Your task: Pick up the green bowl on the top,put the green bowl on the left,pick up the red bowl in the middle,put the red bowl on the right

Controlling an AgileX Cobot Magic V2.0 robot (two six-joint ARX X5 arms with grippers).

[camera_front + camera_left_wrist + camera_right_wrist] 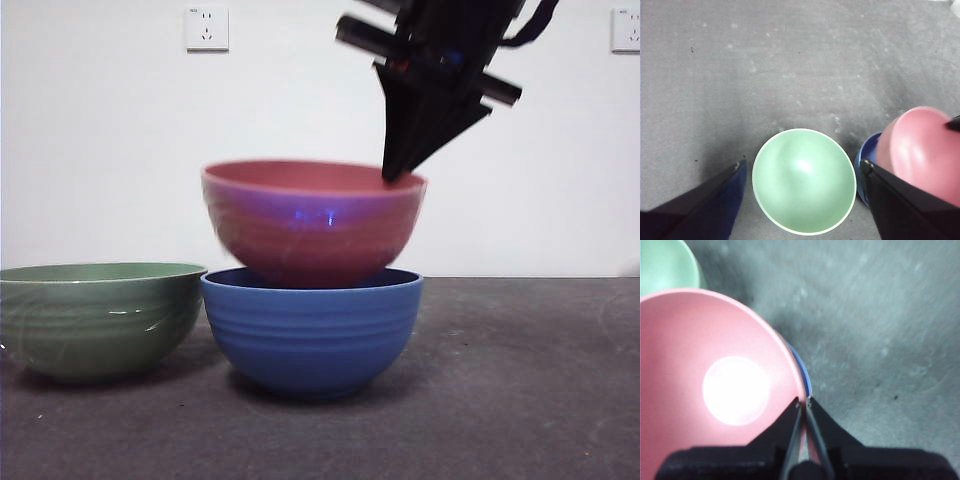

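Note:
The green bowl (98,318) (804,181) (662,265) rests upright on the table at the left. My left gripper (802,167) hangs open high above it, one jaw on each side. The red bowl (312,220) (715,385) (925,152) is lifted slightly and tilted over the blue bowl (312,328) (867,155) (802,370), its base still within the blue rim. My right gripper (400,175) (804,402) is shut on the red bowl's right rim, coming down from the upper right in the front view.
The dark grey table (520,400) stretches to the right of the blue bowl. A white wall with two sockets (207,28) stands behind.

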